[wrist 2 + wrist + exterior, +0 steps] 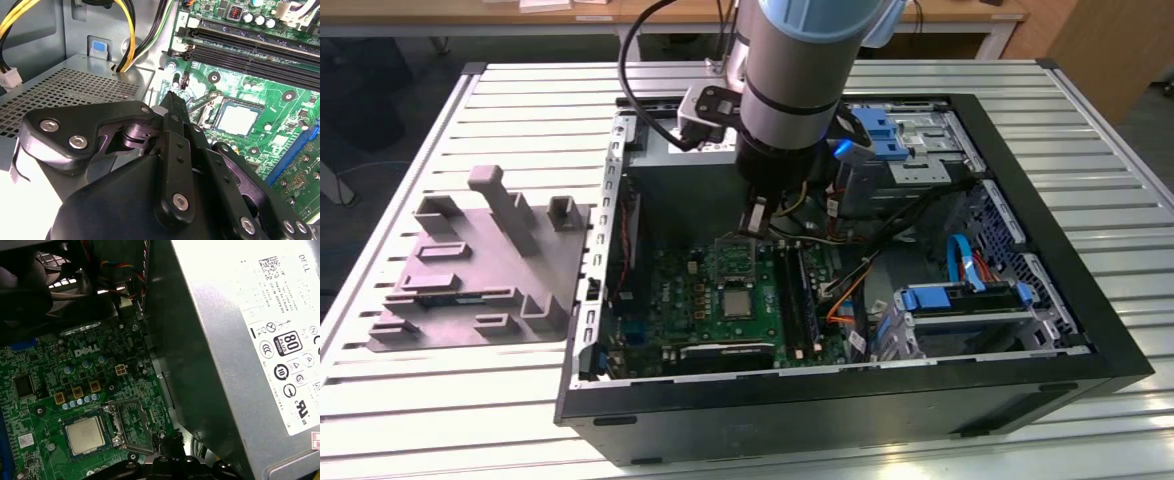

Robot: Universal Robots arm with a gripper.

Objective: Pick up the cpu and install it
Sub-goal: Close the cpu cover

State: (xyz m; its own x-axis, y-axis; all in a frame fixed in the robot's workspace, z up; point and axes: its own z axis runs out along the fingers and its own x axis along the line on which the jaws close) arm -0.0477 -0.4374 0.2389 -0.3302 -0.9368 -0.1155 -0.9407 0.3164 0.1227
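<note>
One cpu (86, 435) seated in socket (114, 432).

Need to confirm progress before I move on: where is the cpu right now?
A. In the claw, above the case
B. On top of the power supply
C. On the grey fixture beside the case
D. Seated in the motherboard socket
D: the cpu lies flat in the socket on the motherboard, and the claw hangs apart from it with nothing between its fingers.
</note>
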